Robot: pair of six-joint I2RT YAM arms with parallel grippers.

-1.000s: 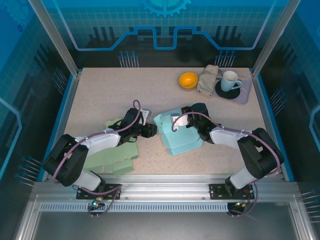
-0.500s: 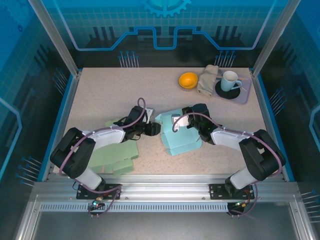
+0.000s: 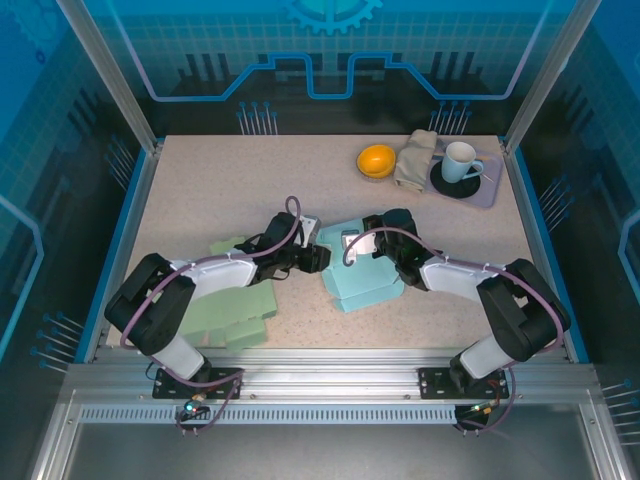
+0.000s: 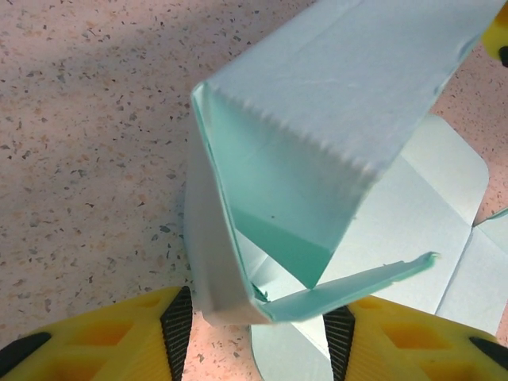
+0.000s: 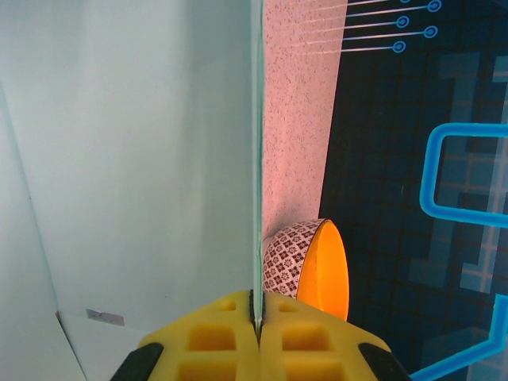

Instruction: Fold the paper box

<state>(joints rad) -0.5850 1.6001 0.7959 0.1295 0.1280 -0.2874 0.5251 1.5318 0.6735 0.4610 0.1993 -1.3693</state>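
Table [image 3: 200, 190]: speckled beige top seen from above. Two arms reach in from the near edge.
Box [image 3: 365, 285]: pale blue paper, part-folded. Sits mid-table, just right of centre, btwn the two grippers. Some walls stand up, meeting at a folded corner; some flaps lie flat round them.
Box feel: prob. light, thin and springy, so creases may pop back if let go. Smooth, so it may slide on the top. Likely to crush or tear if squeezed hard.
Box hold: best guess is to pinch a wall or flap close to a scored crease, w/ the other arm steadying a wall. Avoid mid-panel, which would prob. buckle.
Green sheet [image 3: 225, 318]: flat unfolded card at near left, partly under the left arm. Lies beside the box; no contact seen.
Tray [image 3: 490, 192]: far right corner, well apart from the box.
L gripper [image 3: 320, 258]: at the box's left side. In the wrist view the jaws stand partway apart astride a folded corner. One pad [image 4: 178, 329] is against the wall, and a loose flap hangs over the other. Can't tell if it pinches or just brackets.
R gripper [image 3: 362, 243]: at the box's far side. In the wrist view the fingers are pressed together, clamped on the thin edge of an upright panel.
Cloth [image 3: 415, 160]: beige, bunched at the tray's left end.
Mug [image 3: 459, 160]: pale, on a dark coaster on the tray.
Bowl [image 3: 377, 160]: orange inside, patterned outside, just left of the cloth.
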